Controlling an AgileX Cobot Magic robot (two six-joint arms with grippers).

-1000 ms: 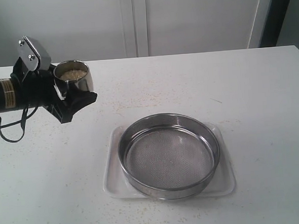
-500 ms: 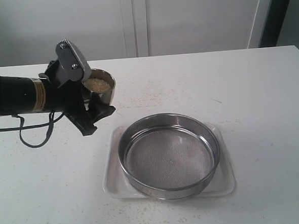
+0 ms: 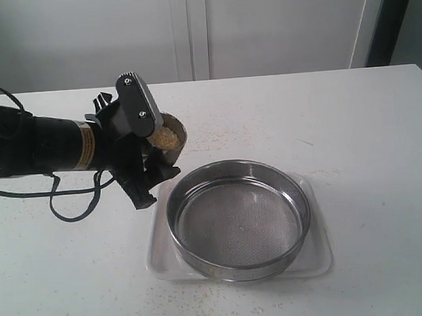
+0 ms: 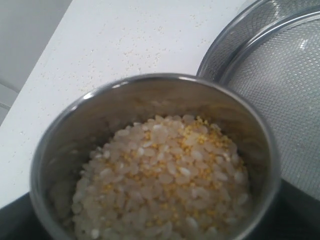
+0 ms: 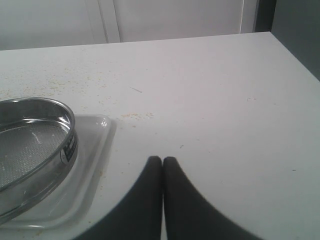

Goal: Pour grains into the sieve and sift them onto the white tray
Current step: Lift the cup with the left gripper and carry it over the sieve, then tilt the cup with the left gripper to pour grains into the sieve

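Left fingers point(image 3: 140, 191) clamp the steel cup point(image 3: 173, 140), which has swung across the table point(image 3: 352, 121) to the sieve point(image 3: 299, 195) rim and begun tipping. The grains point(image 4: 165, 175) are still inside, so the pour looks imminent. The sieve rests on the white tray point(image 3: 319, 255). Right fingers point(image 5: 152, 175) are pressed together, holding nothing.

The grains point(image 4: 165, 175), whitish rice-like kernels mixed with fine yellow granules, fill a steel cup point(image 4: 65, 135) tilted toward the sieve point(image 3: 238, 219), a wide shallow steel ring with bare fine mesh sitting flat inside the white tray point(image 3: 319, 257), a low-rimmed rounded rectangle on the desk point(image 3: 352, 121).
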